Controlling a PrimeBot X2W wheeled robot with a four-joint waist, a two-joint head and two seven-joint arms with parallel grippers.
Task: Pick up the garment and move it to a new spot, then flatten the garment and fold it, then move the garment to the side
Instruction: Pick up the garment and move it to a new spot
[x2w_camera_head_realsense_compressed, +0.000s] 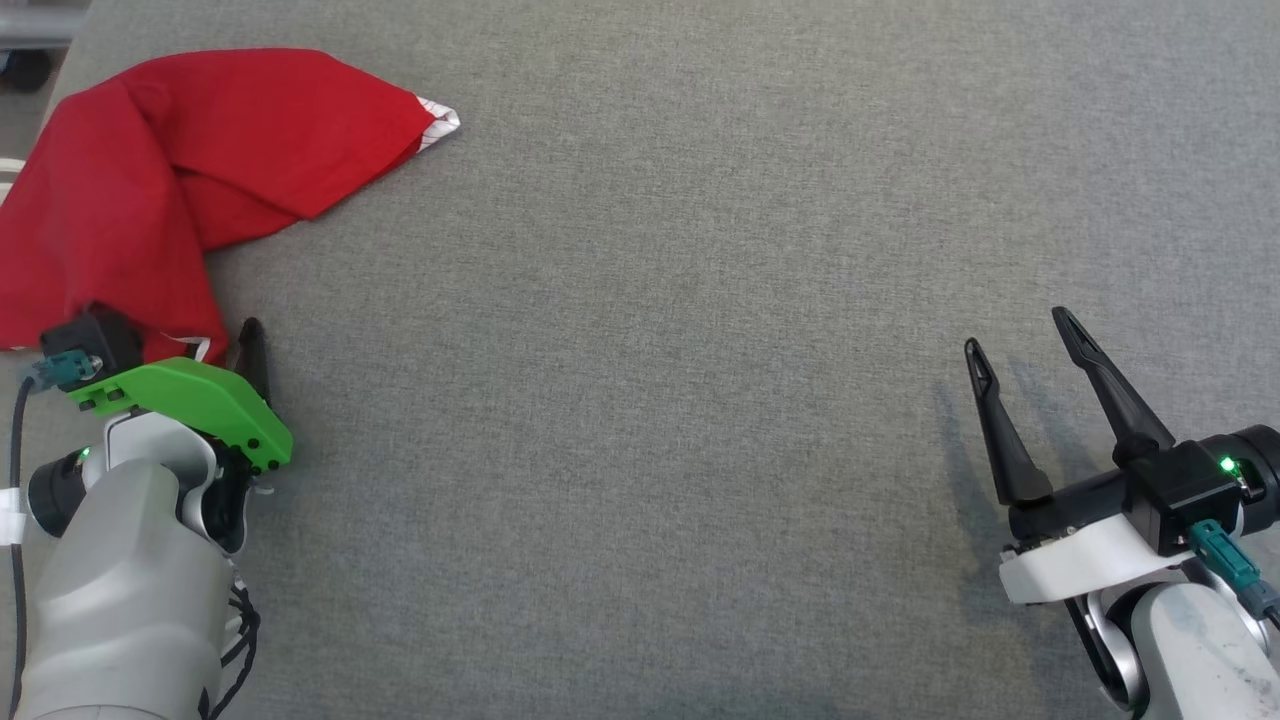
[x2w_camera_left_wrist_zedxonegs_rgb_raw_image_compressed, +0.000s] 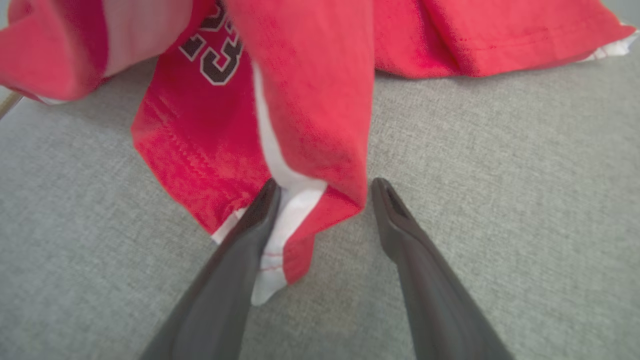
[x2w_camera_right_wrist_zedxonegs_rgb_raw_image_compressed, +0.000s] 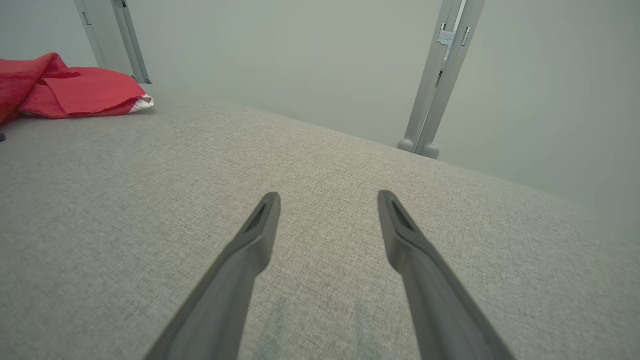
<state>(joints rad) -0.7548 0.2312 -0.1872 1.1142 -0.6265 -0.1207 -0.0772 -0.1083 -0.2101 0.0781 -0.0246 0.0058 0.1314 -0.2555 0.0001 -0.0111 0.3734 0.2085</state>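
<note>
Left gripper, lower left of head view: jaws apart. Right gripper, lower right: jaws wide apart, fingers pointing up-frame.

head view high over grey surface, wrist views low along it, garment common to all

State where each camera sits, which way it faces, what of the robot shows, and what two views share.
Head view: on the head, looking down at the grey surface; red garment far left, left fingers beside it, right fingers lower right.
Left wrist view: on that wrist, facing along its open fingers, garment hem between them.
Right wrist view: on that wrist, along its open fingers, across the surface.
Shared: all show the garment.
</note>
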